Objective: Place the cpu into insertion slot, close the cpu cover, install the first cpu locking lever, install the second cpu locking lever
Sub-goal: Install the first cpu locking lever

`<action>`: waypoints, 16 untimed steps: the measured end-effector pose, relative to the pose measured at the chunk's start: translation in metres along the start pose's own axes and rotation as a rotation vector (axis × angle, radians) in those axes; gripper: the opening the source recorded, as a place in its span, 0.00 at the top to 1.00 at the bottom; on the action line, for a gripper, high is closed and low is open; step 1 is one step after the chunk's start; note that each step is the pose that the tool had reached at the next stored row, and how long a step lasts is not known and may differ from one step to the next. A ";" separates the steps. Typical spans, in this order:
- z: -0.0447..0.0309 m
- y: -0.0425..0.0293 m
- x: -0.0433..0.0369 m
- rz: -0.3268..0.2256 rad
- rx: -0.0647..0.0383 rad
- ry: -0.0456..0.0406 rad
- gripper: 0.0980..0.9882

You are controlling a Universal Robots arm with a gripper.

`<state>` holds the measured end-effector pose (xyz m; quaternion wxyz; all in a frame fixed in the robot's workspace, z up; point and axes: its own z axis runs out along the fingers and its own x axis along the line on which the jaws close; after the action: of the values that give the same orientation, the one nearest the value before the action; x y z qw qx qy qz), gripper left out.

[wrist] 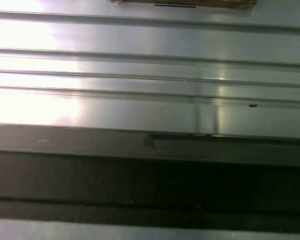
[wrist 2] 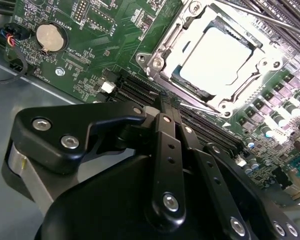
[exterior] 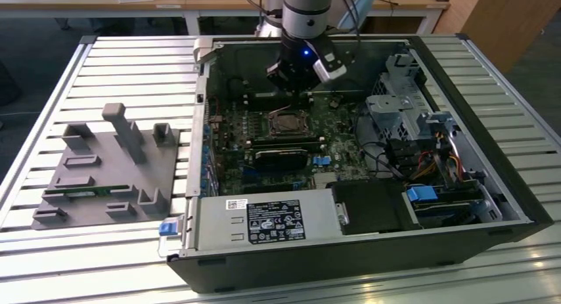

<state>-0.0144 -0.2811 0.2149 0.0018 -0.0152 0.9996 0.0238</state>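
A slatted metal tabletop (exterior: 52,87) carries an open computer case (exterior: 491,159). The cpu (wrist 2: 216,54) lies in the insertion slot (wrist 2: 182,77), the cpu cover (wrist 2: 210,102) down around it. The gripper (wrist 2: 162,102), fingers together and empty, hangs just beside the socket; I judge a slow, square press on the lever best.

Universal Robots arm (exterior: 306,5): grey cylindrical wrist segment with black band and blue indicator light; end effector (wrist 2: 162,107) of matte black linkage bars fastened with silver screws, mounted on silver-grey base
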 end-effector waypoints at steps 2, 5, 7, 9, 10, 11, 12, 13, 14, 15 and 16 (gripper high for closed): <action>0.0015 0.0001 0.0000 0.000 0.000 0.0002 0.97; 0.0039 0.0002 -0.0001 0.000 0.000 0.0004 0.97; 0.0054 0.0003 -0.0002 0.000 0.000 0.0007 0.97; 0.0068 0.0003 -0.0002 0.000 0.000 0.0009 0.97; 0.0075 0.0003 -0.0003 0.000 0.000 0.0010 0.97; 0.0082 0.0003 -0.0004 0.000 0.001 0.0013 0.97; 0.0090 0.0003 -0.0005 0.000 0.001 0.0013 0.97; 0.0097 0.0004 -0.0006 0.000 0.002 0.0015 0.97; 0.0104 0.0004 -0.0007 0.000 0.002 0.0017 0.97; 0.0111 0.0004 -0.0008 0.000 0.002 0.0019 0.97; 0.0119 0.0005 -0.0009 0.000 0.002 0.0019 0.97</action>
<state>-0.0134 -0.2800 0.2030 0.0009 -0.0151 0.9996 0.0226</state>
